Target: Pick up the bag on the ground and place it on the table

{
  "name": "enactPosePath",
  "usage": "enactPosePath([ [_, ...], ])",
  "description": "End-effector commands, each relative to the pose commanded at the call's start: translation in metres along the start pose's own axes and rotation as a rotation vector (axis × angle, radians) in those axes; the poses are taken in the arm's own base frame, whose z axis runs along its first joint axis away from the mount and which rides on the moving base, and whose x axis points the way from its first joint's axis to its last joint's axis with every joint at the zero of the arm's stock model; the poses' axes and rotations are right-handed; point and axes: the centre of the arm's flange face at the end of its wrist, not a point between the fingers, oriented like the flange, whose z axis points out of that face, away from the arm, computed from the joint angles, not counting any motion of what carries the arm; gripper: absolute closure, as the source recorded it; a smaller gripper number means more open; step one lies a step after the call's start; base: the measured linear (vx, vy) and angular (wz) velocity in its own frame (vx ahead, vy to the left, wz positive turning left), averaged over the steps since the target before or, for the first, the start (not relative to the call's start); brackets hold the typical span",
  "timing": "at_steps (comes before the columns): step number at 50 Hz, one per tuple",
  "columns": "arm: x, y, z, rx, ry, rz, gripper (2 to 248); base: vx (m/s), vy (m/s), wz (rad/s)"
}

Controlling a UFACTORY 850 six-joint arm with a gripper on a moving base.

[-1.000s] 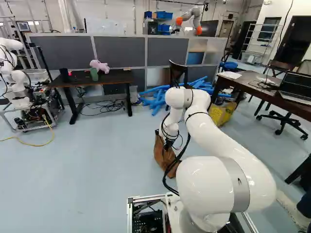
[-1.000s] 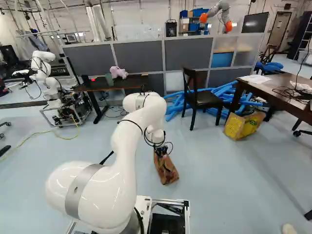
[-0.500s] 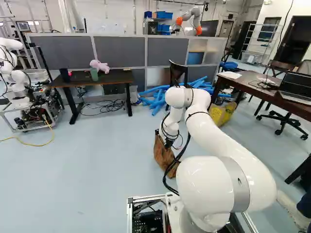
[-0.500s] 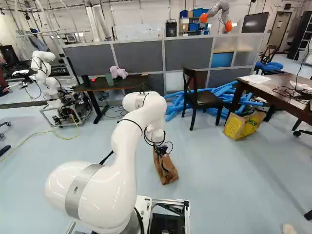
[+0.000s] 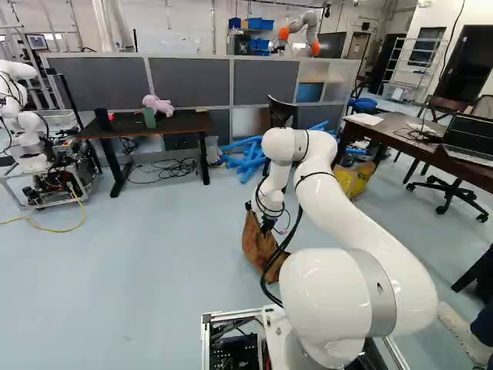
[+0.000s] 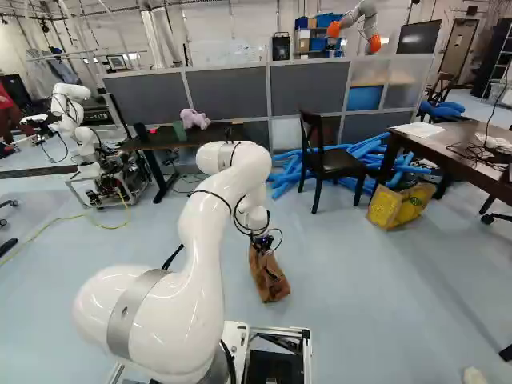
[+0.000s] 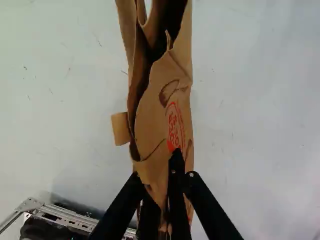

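"Straight ahead of the arm's base, call it twelve o'clock, I see the bag. Has it got a proper hold?"

"Looks like it. The gripper points down and has its fingers clamped on the brown paper near the top. From the wrist, the gripper sits over one end, and the bag's mouth gapes ahead of the fingers, beside the red print."

"Is it off the floor, though?"

"Can't tell from where I'm standing. It hangs tilted, low down, and its bottom could be touching or just above."

"And the tables?"

"The desk is well away at eleven, with a pink toy and a green cup on top. The table stands between one and two, with a laptop on it. The bag is on neither."

"What's that yellow box?"

"One o'clock, on the floor near the table. Left of it stands a chair, just past twelve, by the blue tubes. Another robot is at ten."
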Motion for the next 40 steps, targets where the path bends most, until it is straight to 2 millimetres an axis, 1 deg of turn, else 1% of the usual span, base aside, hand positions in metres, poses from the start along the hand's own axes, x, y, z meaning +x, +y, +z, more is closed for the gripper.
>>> enactPosePath([
  [40,-0.001,-0.028,-0.064,0.009,-0.008,-0.020,229,0.000,0.000,0.000],
])
